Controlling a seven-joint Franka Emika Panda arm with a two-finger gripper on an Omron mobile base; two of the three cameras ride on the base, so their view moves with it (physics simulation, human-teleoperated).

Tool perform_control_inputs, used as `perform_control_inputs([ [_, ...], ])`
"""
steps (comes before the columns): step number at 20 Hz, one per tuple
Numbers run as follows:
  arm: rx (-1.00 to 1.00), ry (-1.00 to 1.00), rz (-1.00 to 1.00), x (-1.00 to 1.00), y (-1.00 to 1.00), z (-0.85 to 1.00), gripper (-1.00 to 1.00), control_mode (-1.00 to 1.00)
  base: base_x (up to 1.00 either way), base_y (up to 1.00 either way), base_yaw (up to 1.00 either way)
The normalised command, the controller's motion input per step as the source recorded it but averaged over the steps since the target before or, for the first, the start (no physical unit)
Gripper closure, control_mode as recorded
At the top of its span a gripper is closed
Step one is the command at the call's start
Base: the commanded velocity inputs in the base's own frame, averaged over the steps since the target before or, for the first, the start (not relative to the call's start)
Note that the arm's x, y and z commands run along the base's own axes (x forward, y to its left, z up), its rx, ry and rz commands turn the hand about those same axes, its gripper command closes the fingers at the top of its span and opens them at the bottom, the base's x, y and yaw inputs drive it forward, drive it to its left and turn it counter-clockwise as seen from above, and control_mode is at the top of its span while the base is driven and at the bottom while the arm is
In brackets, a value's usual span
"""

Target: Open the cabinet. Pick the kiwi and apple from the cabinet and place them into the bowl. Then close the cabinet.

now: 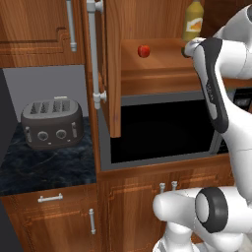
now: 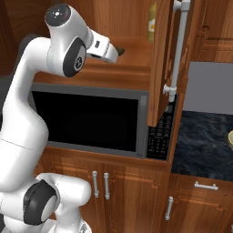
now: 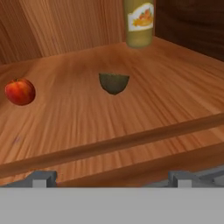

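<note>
Wooden shelf lip comes first in the hand view, just past our pincer (image 3: 109, 178), whose two tips stand wide apart with nothing between them. Beyond that lip the kiwi (image 3: 113, 82) sits mid-shelf, straight ahead of the gap between the tips. The apple (image 3: 19, 91) rests well off to its left, and the yellow bottle (image 3: 139, 22) stands behind the kiwi toward the back corner. The cabinet (image 1: 114, 69) is already open, its door swung outward over the microwave (image 1: 162, 129).

We judge the kiwi to be the next pick, and several things could spoil it. If we come in too low, the tips could strike the raised lip. The kiwi is rounded and could roll away if one tip touches before the other. Pushing too deep might nudge the bottle. The open door hangs close to the arm in the right base view, so a wide swing out could clip it.

Hidden or unclear: the bottle's top is cut off, the kiwi looks dark and oddly flat-topped, and the bowl (image 2: 230, 139) shows as a pale sliver at the frame edge, on the dark surface (image 2: 205, 141).
</note>
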Motion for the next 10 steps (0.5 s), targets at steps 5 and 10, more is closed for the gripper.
perform_control_inputs([
  [5, 0.0, 0.0, -0.01, 0.27, 0.0, 0.0, -1.0, -1.0, 0.0, 0.0, 0.0],
  [10, 0.03, 0.0, -0.01, 0.32, -0.03, 0.0, -1.0, -1.0, 0.0, 0.0, 0.0],
])
